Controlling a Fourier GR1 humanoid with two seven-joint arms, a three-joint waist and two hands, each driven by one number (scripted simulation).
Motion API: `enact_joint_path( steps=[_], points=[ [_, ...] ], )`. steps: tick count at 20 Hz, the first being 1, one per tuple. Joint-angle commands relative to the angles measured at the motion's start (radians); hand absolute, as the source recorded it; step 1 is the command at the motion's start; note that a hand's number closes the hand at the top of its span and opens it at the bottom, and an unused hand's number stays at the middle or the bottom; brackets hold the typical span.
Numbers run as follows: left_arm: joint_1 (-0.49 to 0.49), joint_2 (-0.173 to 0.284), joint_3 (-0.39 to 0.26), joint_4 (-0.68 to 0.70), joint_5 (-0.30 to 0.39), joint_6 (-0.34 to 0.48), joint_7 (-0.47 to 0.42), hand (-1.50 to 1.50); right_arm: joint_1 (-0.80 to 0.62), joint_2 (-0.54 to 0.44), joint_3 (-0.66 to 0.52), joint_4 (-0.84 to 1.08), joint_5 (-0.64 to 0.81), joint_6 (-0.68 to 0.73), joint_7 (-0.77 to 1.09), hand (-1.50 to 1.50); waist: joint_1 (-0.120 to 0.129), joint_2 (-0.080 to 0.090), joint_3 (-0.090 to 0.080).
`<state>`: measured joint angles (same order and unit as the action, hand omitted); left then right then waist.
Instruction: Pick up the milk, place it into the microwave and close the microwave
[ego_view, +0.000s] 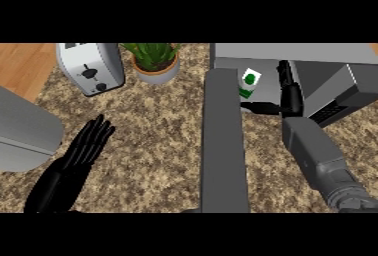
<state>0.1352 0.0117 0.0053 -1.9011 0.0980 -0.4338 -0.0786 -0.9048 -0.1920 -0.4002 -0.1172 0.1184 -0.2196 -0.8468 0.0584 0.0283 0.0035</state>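
The milk (250, 83) is a small white carton with green marks, standing inside the microwave (295, 52) near the left of its opening; its left edge is hidden behind the open door (223, 145), and its base is hard to make out in the shadow there. The right hand (284, 97) reaches into the opening just to the right of the carton — its fingers run up along the carton's side and the thumb sticks out low toward it, but whether they are touching it or holding it I cannot tell. The grey right forearm (317, 160) slants up from the lower right corner. The door stands wide open, seen edge-on as a long grey slab coming down the middle of the counter (162, 130). The left hand (83, 150) rests open at lower left, fingers straight and pointing up. Farther off, a toaster (90, 67) and a potted plant (153, 60) sit at the back (the plant's leaves are cut off at the top), and a grey object (22, 132) at the left edge is only partly in view.
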Motion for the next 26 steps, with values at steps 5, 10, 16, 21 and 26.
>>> enact_joint_path(
  steps=[5,10,16,21,26],
  points=[
    [-0.073,0.037,-0.052,0.082,-0.024,-0.068,0.006,-1.50,0.105,0.044,-0.012,-0.035,-0.034,0.119,-0.092,-1.50,-0.038,-0.018,-0.002],
    [-0.104,0.010,-0.154,0.127,-0.155,-0.056,-0.045,1.50,0.194,0.091,0.025,-0.080,-0.019,0.099,-0.141,-1.50,-0.055,-0.027,-0.003],
    [-0.178,0.015,-0.132,0.303,-0.183,-0.060,-0.088,1.50,0.321,0.147,0.095,-0.263,-0.019,0.142,-0.114,-1.50,-0.094,-0.039,-0.006],
    [-0.208,0.041,-0.194,0.348,-0.275,-0.073,-0.082,1.50,0.483,0.079,0.140,-0.420,-0.023,0.242,-0.089,-1.50,-0.099,-0.040,-0.006],
    [-0.239,-0.011,-0.306,0.454,-0.343,-0.044,-0.106,1.50,0.636,0.121,0.203,-0.671,-0.026,0.231,0.006,-1.50,-0.106,-0.042,-0.007]
  ],
)
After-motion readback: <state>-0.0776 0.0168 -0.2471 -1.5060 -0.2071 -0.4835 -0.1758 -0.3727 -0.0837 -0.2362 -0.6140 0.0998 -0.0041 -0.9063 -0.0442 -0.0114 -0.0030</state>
